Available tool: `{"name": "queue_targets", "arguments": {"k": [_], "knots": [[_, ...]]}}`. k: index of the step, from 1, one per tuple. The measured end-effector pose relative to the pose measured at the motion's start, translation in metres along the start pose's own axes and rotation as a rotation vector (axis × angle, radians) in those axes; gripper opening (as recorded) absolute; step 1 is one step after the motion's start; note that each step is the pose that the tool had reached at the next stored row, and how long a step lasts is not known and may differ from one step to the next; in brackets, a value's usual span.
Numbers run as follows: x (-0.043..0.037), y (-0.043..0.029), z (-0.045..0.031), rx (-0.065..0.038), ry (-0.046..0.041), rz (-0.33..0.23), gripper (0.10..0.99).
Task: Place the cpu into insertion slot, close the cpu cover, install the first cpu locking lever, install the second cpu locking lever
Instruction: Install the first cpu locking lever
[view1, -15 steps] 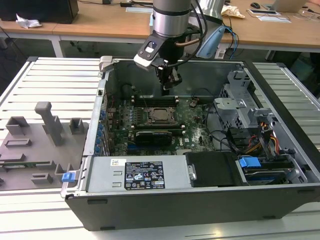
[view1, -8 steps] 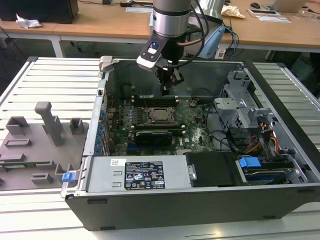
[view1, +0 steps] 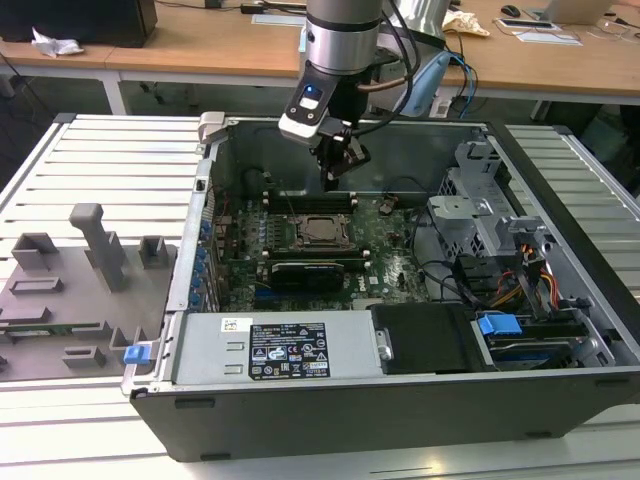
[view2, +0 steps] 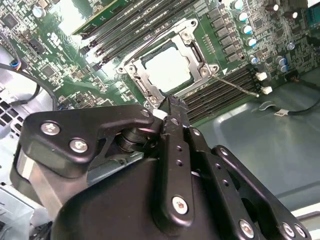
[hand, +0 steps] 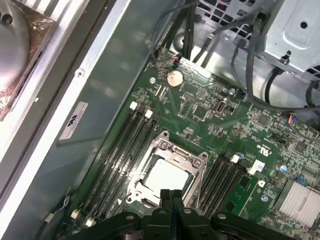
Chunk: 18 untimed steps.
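Observation:
The cpu (view2: 167, 67) lies flat in its socket on the green motherboard (view1: 385, 255), its pale metal top showing through the square opening of the cpu cover (view2: 138, 80). The cover lies down over the chip in both wrist views. A thin wire locking lever (view2: 240, 86) runs along one side of the socket toward the memory slots. My gripper (view2: 174, 105) is shut with nothing between its fingers. It hangs well above the socket. In the exterior view the gripper (view1: 335, 172) is above the far side of the socket (view1: 322, 230).
Black memory slots (hand: 117, 155) flank the socket. The open case (view1: 400, 395) holds a power supply (view1: 285, 350) at the front. A drive cage (view1: 480, 215) with cable bundles is at the exterior view's right. A grey fixture tray (view1: 70, 290) lies outside the case, at the exterior view's left.

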<state>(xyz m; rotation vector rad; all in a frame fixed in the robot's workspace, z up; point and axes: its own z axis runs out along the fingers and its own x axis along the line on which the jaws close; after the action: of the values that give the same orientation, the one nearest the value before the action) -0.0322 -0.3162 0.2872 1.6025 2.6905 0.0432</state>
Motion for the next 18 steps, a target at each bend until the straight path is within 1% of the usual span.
{"name": "queue_targets", "arguments": {"k": [9,18], "knots": [[0.0,0.0,0.0,0.001,0.003,-0.103,0.106],[0.0,0.0,0.0,0.001,0.0048,-0.165,0.106]]}}
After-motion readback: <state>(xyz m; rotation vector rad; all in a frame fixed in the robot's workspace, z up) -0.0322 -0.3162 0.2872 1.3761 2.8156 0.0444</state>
